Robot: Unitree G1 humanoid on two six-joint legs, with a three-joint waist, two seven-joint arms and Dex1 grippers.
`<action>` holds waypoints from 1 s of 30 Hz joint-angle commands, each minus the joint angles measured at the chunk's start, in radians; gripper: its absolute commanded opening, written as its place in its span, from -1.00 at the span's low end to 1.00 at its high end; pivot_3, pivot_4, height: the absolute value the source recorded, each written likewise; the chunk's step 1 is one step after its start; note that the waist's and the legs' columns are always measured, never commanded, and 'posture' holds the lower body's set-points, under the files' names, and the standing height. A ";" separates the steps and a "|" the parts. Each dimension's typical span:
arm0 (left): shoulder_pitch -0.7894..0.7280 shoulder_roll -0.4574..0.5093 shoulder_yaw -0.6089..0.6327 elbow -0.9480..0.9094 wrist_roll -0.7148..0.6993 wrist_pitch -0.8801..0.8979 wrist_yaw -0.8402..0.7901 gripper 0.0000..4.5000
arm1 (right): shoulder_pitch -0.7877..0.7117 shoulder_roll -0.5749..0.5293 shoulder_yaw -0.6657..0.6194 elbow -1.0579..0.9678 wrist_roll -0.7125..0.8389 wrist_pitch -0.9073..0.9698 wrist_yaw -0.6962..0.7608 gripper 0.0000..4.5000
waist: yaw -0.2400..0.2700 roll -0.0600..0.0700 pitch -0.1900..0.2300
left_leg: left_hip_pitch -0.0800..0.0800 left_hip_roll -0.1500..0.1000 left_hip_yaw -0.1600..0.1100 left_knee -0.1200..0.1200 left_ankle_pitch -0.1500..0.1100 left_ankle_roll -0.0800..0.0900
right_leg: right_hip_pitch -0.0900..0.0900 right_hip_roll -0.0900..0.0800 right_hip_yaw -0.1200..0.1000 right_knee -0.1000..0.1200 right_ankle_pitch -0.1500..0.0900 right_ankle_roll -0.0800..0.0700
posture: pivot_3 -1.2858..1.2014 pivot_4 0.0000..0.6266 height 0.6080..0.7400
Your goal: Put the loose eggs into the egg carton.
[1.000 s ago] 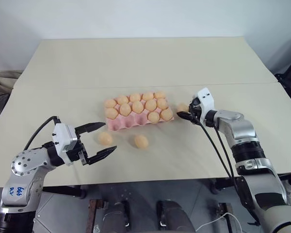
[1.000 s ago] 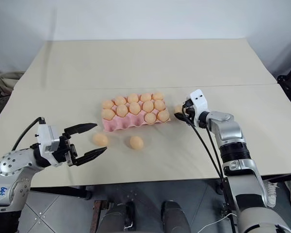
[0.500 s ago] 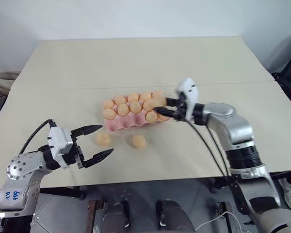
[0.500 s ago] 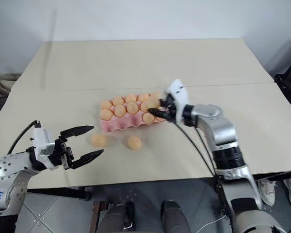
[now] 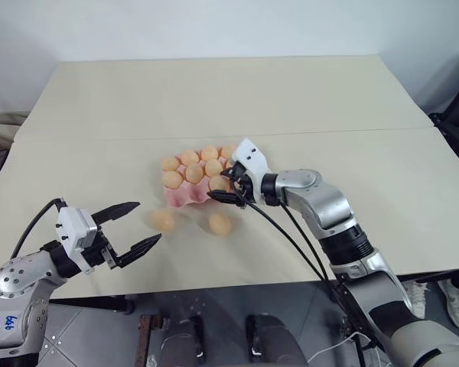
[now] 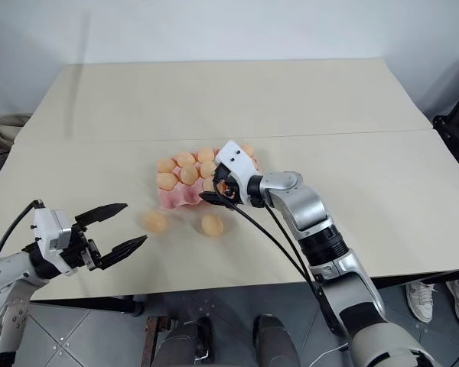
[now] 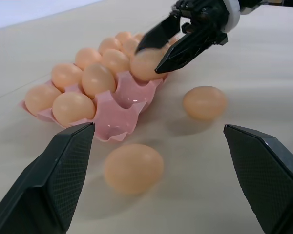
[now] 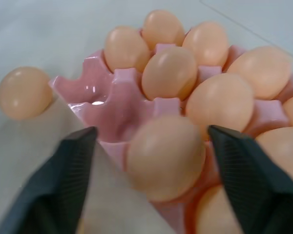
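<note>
The pink egg carton (image 5: 180,197) lies mid-table, most cups filled, with bare cups at its near left end (image 7: 122,105). My right gripper (image 5: 220,186) hovers over the carton's front row, open. An egg (image 8: 166,156) sits between its spread fingers (image 8: 63,185) over a front cup, with a gap on either side. Two loose eggs (image 5: 162,220) (image 5: 219,223) rest on the table just in front of the carton. My left gripper (image 5: 130,225) is open and empty, low over the table to the left of the nearer loose egg (image 7: 133,168).
The beige table (image 5: 214,99) stretches wide behind and to the right of the carton, with a seam across its middle. The table's front edge runs just below my left gripper. Cables hang from my right forearm (image 5: 321,210).
My right gripper carried an egg from the carton's right end leftwards over the front row and opened. My left gripper drifted slightly left, still open.
</note>
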State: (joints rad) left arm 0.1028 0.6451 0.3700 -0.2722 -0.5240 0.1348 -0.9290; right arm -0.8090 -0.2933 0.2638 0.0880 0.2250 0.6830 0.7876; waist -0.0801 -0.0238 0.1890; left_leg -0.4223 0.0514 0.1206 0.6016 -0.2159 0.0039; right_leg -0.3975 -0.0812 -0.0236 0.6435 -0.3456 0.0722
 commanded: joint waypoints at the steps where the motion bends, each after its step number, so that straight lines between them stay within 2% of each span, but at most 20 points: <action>1: -0.021 0.014 -0.011 -0.040 -0.016 -0.003 -0.010 1.00 | 0.053 -0.065 -0.076 -0.153 0.069 -0.033 0.069 0.99 | 0.004 0.000 0.000 | 0.000 0.000 0.000 0.000 0.000 0.000 | 0.000 0.000 0.000 0.000 0.000 0.000 | 0.03 -0.52 1.00; 8: -0.083 0.042 -0.057 -0.011 -0.002 -0.009 -0.061 1.00 | 0.369 -0.288 -0.314 -0.336 0.196 -0.225 0.244 0.99 | 0.028 0.000 0.000 | 0.000 -0.001 0.000 -0.002 0.001 0.004 | 0.003 0.001 -0.001 -0.007 0.000 0.001 | 0.03 -0.52 1.00; 14: -0.121 0.075 -0.057 0.065 -0.004 -0.018 -0.114 1.00 | 0.703 -0.392 -0.593 -0.432 0.319 -0.342 0.345 0.99 | 0.030 0.000 0.000 | 0.003 0.000 0.000 -0.002 0.002 0.005 | 0.005 0.002 -0.001 -0.006 0.000 0.001 | 0.03 -0.52 1.00; 17: -0.150 0.084 -0.074 0.092 0.001 -0.027 -0.133 1.00 | 0.813 -0.417 -0.636 -0.455 0.322 -0.375 0.360 0.99 | 0.025 0.000 0.000 | 0.004 0.001 0.001 -0.001 0.003 0.005 | 0.006 0.003 0.000 -0.005 0.000 0.001 | 0.03 -0.52 1.00; 20: -0.177 0.083 -0.099 0.106 0.008 -0.032 -0.153 1.00 | 0.877 -0.421 -0.655 -0.441 0.304 -0.433 0.366 0.99 | 0.027 0.000 0.000 | 0.006 0.001 0.001 0.000 0.002 0.003 | 0.008 0.003 0.001 -0.004 0.001 0.001 | 0.03 -0.52 1.00; 25: -0.182 0.104 -0.108 0.120 0.012 -0.033 -0.195 1.00 | 0.894 -0.431 -0.667 -0.436 0.318 -0.477 0.356 0.99 | 0.026 -0.001 0.000 | 0.015 0.001 0.003 -0.001 0.001 0.001 | 0.015 0.003 0.003 -0.006 0.000 0.001 | 0.03 -0.52 1.00; 30: -0.177 0.137 -0.116 0.141 0.026 -0.034 -0.236 1.00 | 0.911 -0.416 -0.727 -0.450 0.395 -0.533 0.390 0.99 | 0.032 -0.001 0.000 | 0.016 0.000 0.002 -0.004 0.000 0.000 | 0.016 0.002 0.003 -0.007 -0.001 -0.002 | 0.03 -0.52 1.00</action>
State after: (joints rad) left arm -0.0725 0.7679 0.2539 -0.1325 -0.4999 0.1094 -1.1497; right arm 0.0990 -0.7059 -0.4100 -0.3274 0.5673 0.1873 1.1632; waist -0.0484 -0.0244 0.1890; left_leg -0.4062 0.0519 0.1224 0.5968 -0.2159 0.0039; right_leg -0.3811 -0.0795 -0.0211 0.6354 -0.3465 0.0706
